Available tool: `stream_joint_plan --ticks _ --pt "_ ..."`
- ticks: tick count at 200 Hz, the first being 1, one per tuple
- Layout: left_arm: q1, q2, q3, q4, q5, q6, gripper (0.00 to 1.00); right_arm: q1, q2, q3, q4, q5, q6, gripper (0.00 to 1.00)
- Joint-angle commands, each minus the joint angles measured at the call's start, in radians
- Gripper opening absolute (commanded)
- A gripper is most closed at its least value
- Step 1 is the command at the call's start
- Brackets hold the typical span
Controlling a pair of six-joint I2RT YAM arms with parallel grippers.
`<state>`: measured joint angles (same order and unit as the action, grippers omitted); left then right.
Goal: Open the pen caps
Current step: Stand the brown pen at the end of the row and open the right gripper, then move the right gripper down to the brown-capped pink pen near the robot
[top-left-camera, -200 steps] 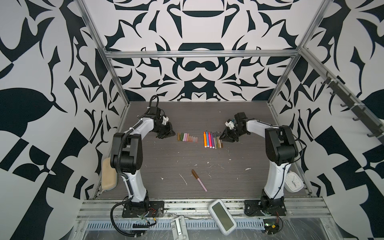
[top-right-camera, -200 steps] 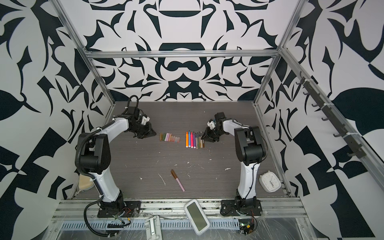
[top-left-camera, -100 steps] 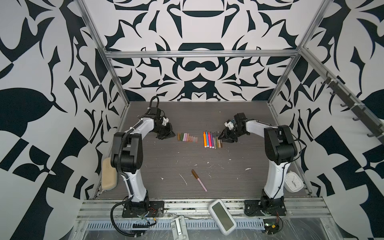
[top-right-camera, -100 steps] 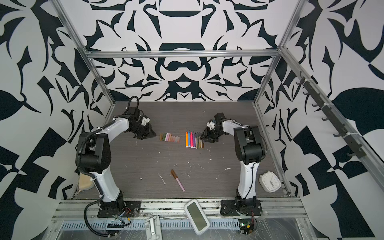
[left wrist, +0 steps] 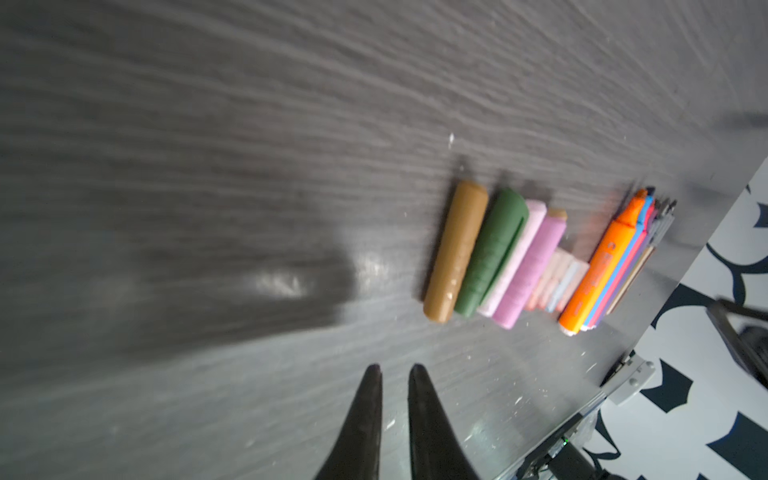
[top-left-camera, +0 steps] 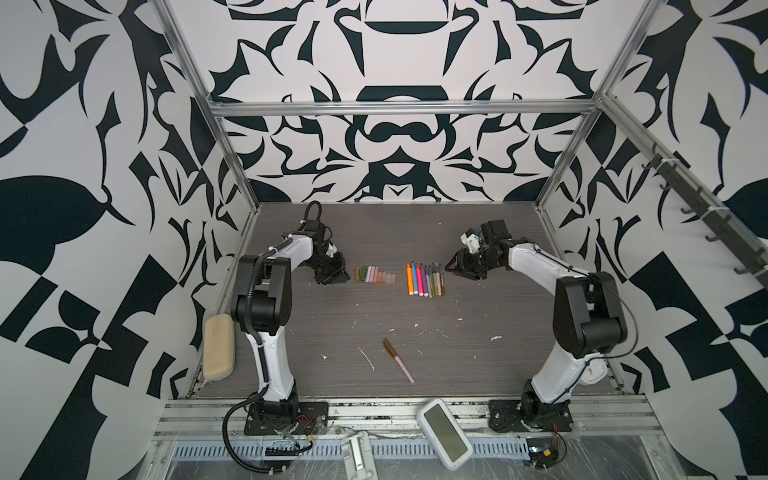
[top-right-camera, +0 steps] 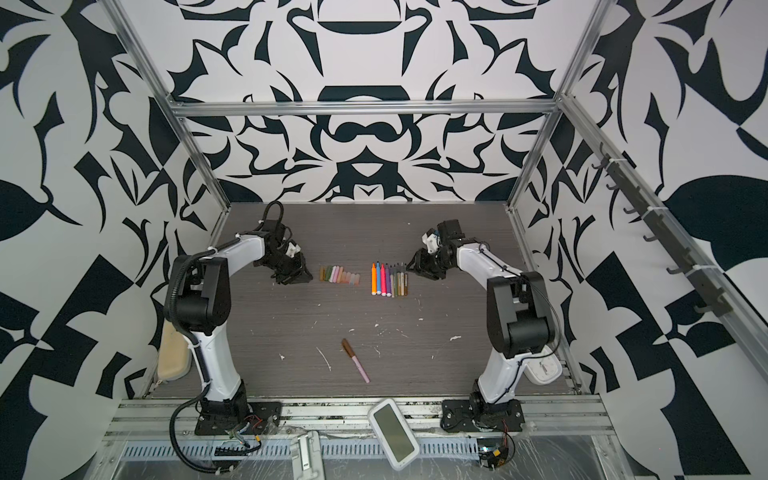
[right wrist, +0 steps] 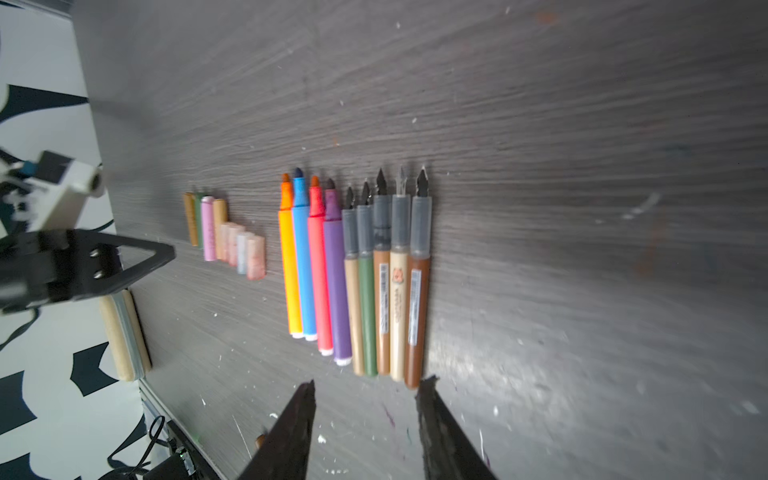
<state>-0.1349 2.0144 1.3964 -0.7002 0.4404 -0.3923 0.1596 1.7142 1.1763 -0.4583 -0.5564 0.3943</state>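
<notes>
left tool (left wrist: 392, 369) barely apart | right tool (right wrist: 368, 384) wide apart | stubby pen caps (left wrist: 511, 257) | 9 slim pointed pens (right wrist: 357, 278)

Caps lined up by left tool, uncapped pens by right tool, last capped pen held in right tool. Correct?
One error: the right tool is empty. Both top views show the capped pen lying alone on the table, nearer the front. Caps by the left tool and uncapped pens by the right are correct.
</notes>
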Motion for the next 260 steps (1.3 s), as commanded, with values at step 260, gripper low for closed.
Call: stream_joint_plan --ticks 260 --pt "-0.074 0.157 0.166 -0.079 -0.1 -0.089 0.2 -0.011 -0.248 -0.211 -0.095 0.004 -0.069 0.41"
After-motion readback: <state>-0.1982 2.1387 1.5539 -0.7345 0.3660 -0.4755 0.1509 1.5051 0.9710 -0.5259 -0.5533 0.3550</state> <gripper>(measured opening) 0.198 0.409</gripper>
